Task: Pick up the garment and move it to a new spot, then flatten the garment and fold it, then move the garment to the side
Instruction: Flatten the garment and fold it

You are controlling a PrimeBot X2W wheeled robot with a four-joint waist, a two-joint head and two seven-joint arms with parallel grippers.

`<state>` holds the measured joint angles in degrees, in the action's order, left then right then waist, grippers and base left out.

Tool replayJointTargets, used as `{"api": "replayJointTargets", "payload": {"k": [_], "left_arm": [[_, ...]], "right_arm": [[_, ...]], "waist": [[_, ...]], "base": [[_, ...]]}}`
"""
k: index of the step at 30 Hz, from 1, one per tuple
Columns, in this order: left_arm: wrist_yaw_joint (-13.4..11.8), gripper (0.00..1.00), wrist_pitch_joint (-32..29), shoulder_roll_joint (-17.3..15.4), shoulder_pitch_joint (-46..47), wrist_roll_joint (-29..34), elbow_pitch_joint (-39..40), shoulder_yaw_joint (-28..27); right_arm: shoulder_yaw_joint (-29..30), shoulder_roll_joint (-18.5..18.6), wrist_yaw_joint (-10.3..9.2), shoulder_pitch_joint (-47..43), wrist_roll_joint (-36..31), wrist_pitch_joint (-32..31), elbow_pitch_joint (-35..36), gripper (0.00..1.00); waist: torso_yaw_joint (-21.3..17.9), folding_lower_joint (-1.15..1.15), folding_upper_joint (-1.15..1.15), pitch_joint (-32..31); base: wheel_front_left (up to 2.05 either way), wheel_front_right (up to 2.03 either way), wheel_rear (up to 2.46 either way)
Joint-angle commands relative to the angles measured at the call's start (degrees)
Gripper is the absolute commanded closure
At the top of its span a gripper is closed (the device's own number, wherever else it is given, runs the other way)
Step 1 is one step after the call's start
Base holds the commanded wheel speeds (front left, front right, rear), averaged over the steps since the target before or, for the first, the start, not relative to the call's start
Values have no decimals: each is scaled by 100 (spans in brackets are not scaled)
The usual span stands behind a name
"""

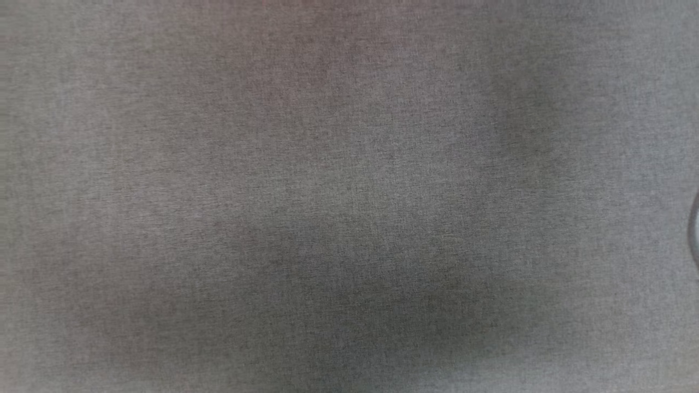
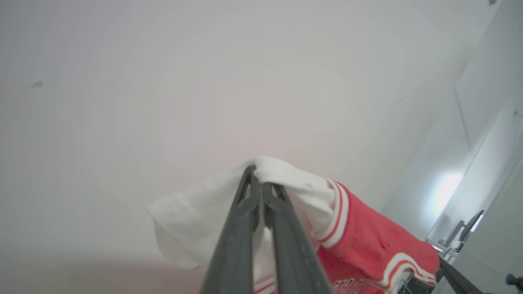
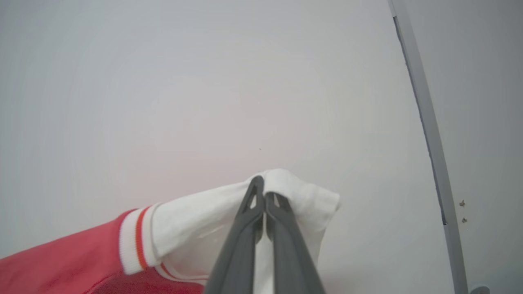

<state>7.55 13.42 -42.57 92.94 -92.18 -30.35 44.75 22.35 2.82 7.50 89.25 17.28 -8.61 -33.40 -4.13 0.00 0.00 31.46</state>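
The left gripper (image 2: 260, 179) pinches a white sleeve (image 2: 294, 175) of the red jersey (image 2: 367, 241), low in the middle of the frame. The right gripper (image 3: 264, 188) pinches the other sleeve (image 3: 196, 220), low in its frame too.

Grey woven fabric surface (image 1: 327, 164) spans the head view, mottled with soft shadow; a dark rounded edge (image 1: 694, 229) sits at its right border, identity unclear; pale wall (image 2: 204, 81) plain, with one small smudge (image 2: 36, 84); grey vertical strip (image 3: 429, 122) in the right wrist view, two small marks (image 3: 463, 210) just beside it.
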Motion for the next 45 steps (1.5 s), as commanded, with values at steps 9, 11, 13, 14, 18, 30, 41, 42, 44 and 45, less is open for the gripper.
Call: {"api": "replayJointTargets", "payload": {"k": [9, 11, 13, 14, 18, 30, 41, 42, 44, 45], "left_arm": [[-14, 100, -421, -192, -1104, -279, 1018, -21], [-14, 100, -473, -246, -1358, -292, 1170, 15], [-14, 100, -530, -335, -1900, -414, 1532, 5], [-14, 100, -560, -406, -2193, -436, 1705, 18], [-13, 100, -558, -620, -3468, -429, 2419, 163], [-14, 100, -98, -1286, -6550, -20, 4025, 560], [-13, 100, 146, -1764, -7917, 231, 4810, 423], [-13, 100, 156, -1808, -8028, 244, 4888, 409], [-13, 100, 173, -1875, -8231, 221, 5061, 340], [-13, 100, 168, -1916, -8329, 212, 5161, 308]], "right_arm": [[-102, 30, -1, -402, -258, 245, -684, 100], [-168, 48, -1, -583, -207, 212, -637, 100], [-309, 97, -1, -1057, -74, 130, -456, 100], [-379, 122, -1, -1317, 23, 74, -333, 100], [-595, 299, -1, -2664, 465, -309, 423, 100], [-86, 108, -1, -7592, 1580, -2006, 4049, 100], [-56, 11, -1, -9580, 2271, -2438, 5251, 100], [-21, 11, -1, -9711, 2334, -2435, 5320, 100], [42, 12, -1, -9968, 2456, -2435, 5446, 100], [72, 12, -1, -10090, 2516, -2441, 5524, 100]], "waist": [[67, 0, 0, -301], [77, 0, 0, -331], [86, 0, 0, -405], [89, 0, 0, -441], [121, 0, 0, -656], [282, 0, 0, -1124], [335, 0, 0, -1074], [345, 0, 0, -1070], [362, 0, 0, -1060], [372, 0, 0, -1053]], "base": [[0, 0, 0], [0, 0, 0], [0, 0, 0], [0, 0, 0], [0, 0, 0], [0, 0, 0], [0, 0, 0], [0, 0, 0], [0, 0, 0], [0, 0, 0]]}}
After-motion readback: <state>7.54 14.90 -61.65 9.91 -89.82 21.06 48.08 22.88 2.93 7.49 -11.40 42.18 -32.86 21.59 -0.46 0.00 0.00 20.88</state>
